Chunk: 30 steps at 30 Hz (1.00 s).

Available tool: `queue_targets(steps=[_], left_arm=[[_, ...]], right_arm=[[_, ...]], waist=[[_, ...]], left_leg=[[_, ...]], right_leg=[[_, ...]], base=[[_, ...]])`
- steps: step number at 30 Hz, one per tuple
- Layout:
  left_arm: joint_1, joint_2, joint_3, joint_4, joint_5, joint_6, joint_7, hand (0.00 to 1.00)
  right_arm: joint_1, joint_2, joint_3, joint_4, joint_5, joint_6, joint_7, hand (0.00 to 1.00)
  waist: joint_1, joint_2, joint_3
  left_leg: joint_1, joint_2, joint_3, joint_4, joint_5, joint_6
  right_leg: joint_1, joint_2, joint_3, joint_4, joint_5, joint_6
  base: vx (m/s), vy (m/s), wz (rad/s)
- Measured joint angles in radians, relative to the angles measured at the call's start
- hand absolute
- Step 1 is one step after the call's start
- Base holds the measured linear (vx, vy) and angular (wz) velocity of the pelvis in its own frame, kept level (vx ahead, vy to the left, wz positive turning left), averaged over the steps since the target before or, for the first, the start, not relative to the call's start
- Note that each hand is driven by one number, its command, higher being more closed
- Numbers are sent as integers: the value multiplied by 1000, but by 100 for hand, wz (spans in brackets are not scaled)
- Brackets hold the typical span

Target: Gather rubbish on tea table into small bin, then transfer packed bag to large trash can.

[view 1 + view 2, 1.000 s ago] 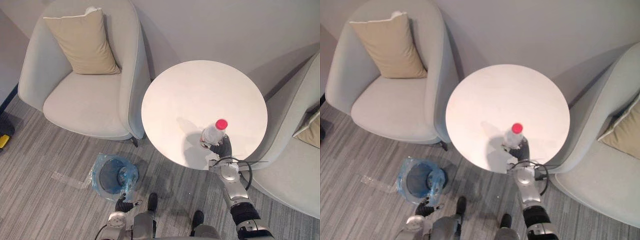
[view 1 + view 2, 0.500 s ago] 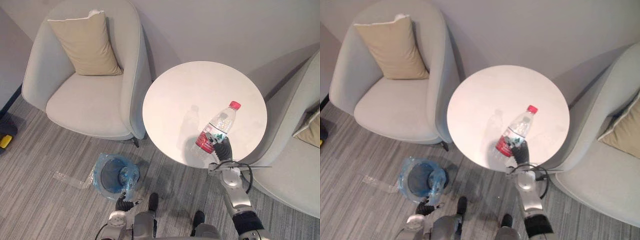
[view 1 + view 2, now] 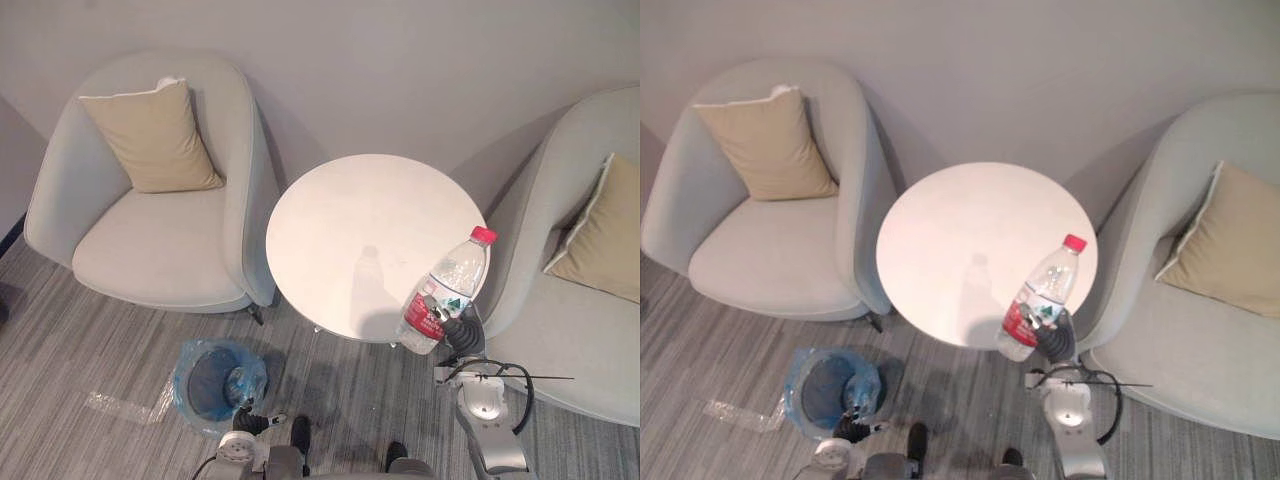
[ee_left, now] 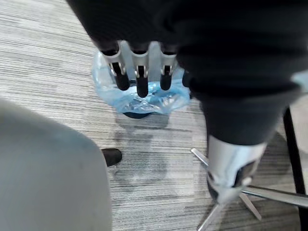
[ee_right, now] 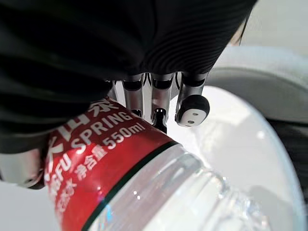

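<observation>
White round table (image 3: 370, 230) between grey armchairs (image 3: 160, 240); right robot hand (image 3: 456, 326) tight round bottle (image 3: 450, 285), left robot hand (image 4: 141, 72) straight-fingered.

Open lane, tea table (image 3: 350, 230) to small bin (image 3: 183, 378).
From the tea table, the left armchair (image 3: 150, 240) blocks 9 o'clock, the right armchair (image 3: 560, 320) 3, the wall (image 3: 400, 70) 12; toward the small bin at 7 I see bare carpet (image 3: 330, 390), room for my right hand (image 3: 460, 330) and its bottle (image 3: 445, 295).

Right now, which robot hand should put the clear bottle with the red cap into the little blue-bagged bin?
Right hand: its fingers are curled round the clear red-capped plastic bottle, held over the round white table's edge. The left hand hangs open and empty by the small blue-bagged bin.
</observation>
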Motion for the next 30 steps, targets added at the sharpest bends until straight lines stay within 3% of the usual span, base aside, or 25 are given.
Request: queue_targets(steps=[8, 10, 12, 13, 14, 15, 16, 18, 19, 21, 22, 23, 26, 28, 30], left_arm=[[2, 2, -13, 16, 10, -1, 0, 0], [0, -1, -12, 4, 9, -4, 1, 0], [0, -3, -12, -24, 7, -9, 1, 0], [-2, -4, -14, -32, 8, -10, 1, 0], [-2, -6, -17, -31, 10, -7, 1, 0], [-5, -8, -11, -31, 5, -8, -1, 0], [-11, -12, -14, -22, 11, -5, -1, 0], [-6, -17, -21, -9, 12, -5, 0, 0], [-7, -22, -48, 0, 23, 1, -1, 0], [-9, -25, -71, 2, 34, 2, -4, 0], [-15, -21, -86, 9, 43, 3, -5, 0], [-10, -12, -92, 2, 50, 4, -15, 0], [3, -2, -92, -3, 51, 2, -19, 0], [14, 0, -88, 0, 49, 0, -18, 0], [14, 0, -83, 3, 49, 1, -18, 0]], right_arm=[[31, 3, 48, -3, -37, 0, -4, 100], [23, -2, 49, 1, -37, 0, -13, 100], [-12, -15, 58, 10, -39, 1, -18, 100], [-31, -21, 63, 10, -39, 1, -19, 100], [-44, -23, 66, 15, -46, 2, -22, 100], [-46, -20, 65, 23, -58, 2, -26, 100], [-50, -24, 61, 31, -76, 6, -36, 100], [-39, -22, 49, 31, -77, 6, -47, 100], [-25, -18, 19, 33, -78, 17, -60, 100], [-26, -16, -1, 45, -78, 22, -67, 100], [-30, -4, -13, 70, -79, 27, -70, 100], [-38, 14, -11, 116, -80, 41, -72, 100], [-44, 33, 41, 171, -87, 55, -57, 100], [-45, 34, 73, 177, -90, 55, -47, 100], [-37, 36, 69, 178, -108, 58, -43, 100]], waist=[[-12, 3, -6], [-11, 14, 2], [-6, 40, 13], [-6, 55, 22], [-10, 56, 20], [-13, 34, 29], [-20, 29, 26], [-35, 34, 21], [-64, 50, 11], [-80, 70, -1], [-82, 56, 2], [-68, 23, 7], [-55, 10, 0], [-53, 21, -1], [-75, 21, 2]], left_leg=[[-22, -1, -9, 36, 1, -1], [-75, 1, -22, 77, 1, -2], [-171, 20, -30, 169, 6, -10], [-199, 27, -43, 182, 24, -33], [-188, 16, -52, 101, 102, -56], [-185, 22, 5, 150, 58, -8], [-166, 33, 164, 381, -89, 37], [-108, 54, 237, 403, -131, -1], [-24, 76, 266, 273, -152, -25], [0, 76, 257, 141, -149, -27], [10, 70, 250, 77, -136, -26], [14, 54, 242, 50, -107, -23], [56, 32, 261, 50, -104, -16], [64, 16, 260, 36, -102, -1], [53, 1, 213, 32, -107, 12]], right_leg=[[5, 3, -5, -16, 23, 2], [-24, 5, -23, 4, 22, 1], [-96, 27, -19, 65, 7, -24], [-112, 51, -7, 74, 0, -44], [-122, 46, -23, 66, 3, -62], [-131, 11, -52, 67, 22, -66], [-125, -22, -83, 75, 31, -62], [-107, -29, -104, 65, 46, -59], [-118, -18, -160, 55, 65, -53], [-139, -2, -194, 49, 79, -48], [-147, 3, -211, 39, 95, -43], [-141, -5, -209, 21, 119, -39], [-120, -27, -181, 41, 122, -33], [-134, -46, -164, 87, 101, -24], [-167, -47, -93, 168, 25, -11]], base=[[-78, 7, 2], [-132, -14, 36], [-168, -37, 29], [-228, -56, 49], [-239, -34, 55], [-195, -48, 69], [-121, -43, 51], [-84, -11, 66], [-59, 74, 92], [-100, 125, 87], [-167, 134, 63], [-128, 94, 37], [-126, 98, -15], [-157, 57, -14], [-149, -10, 52]])
